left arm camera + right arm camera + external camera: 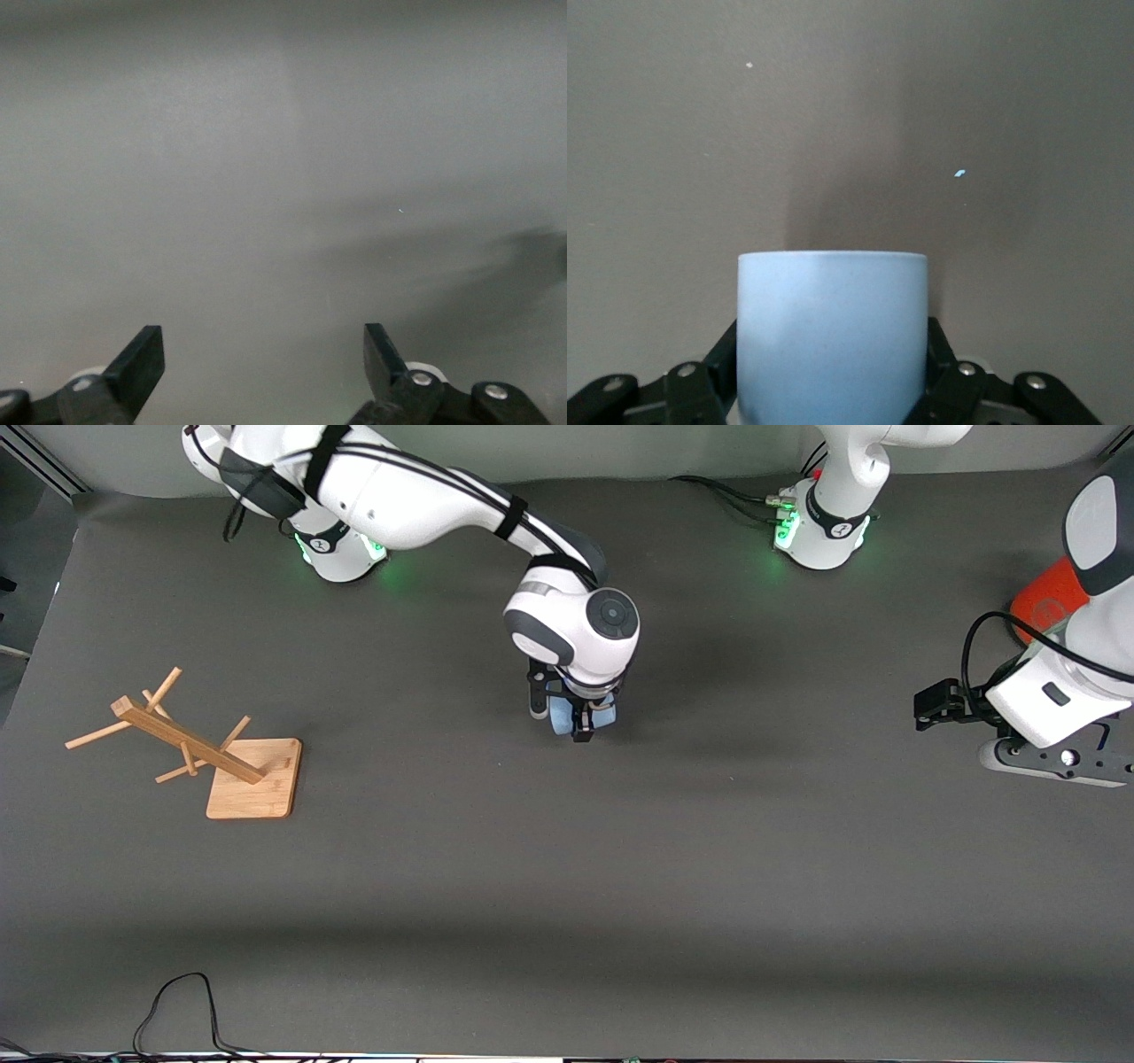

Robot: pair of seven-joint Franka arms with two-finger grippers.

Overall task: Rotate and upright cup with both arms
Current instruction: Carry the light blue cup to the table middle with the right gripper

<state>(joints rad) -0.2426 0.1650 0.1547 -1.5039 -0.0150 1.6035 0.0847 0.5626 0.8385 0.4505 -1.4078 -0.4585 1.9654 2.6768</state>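
The table point(567, 886) is a wide grey sheet, mostly bare, so there is plenty of open room around the middle and toward the front camera. The right arm point(416, 500) stretches from its base out over the centre, wrist bent straight down. The left arm point(1085, 664) waits at its own end of the table, near the edge, folded back out of the way.

A wooden rack point(190, 746) stands upright on its base toward the right arm's end, well apart from the action. An orange can point(1045, 607) sits half hidden by the left arm, close to that edge.

The right gripper point(578, 713) is clenched on the cup point(567, 717), which sits at the table's centre directly under the wrist. In the right wrist view the fingers point(943, 354) press both sides of the pale-blue wall point(833, 341); whether the cup rests on the table or is just lifted, I cannot tell. The top-down hold looks chosen to let the wrist turn the cup freely.

The left gripper point(264, 363) hangs with its claws spread wide and nothing between them, over bare table. I judge it is kept ready to take the cup in a handover, and the clear stretch between the two grippers gives it space to come across.
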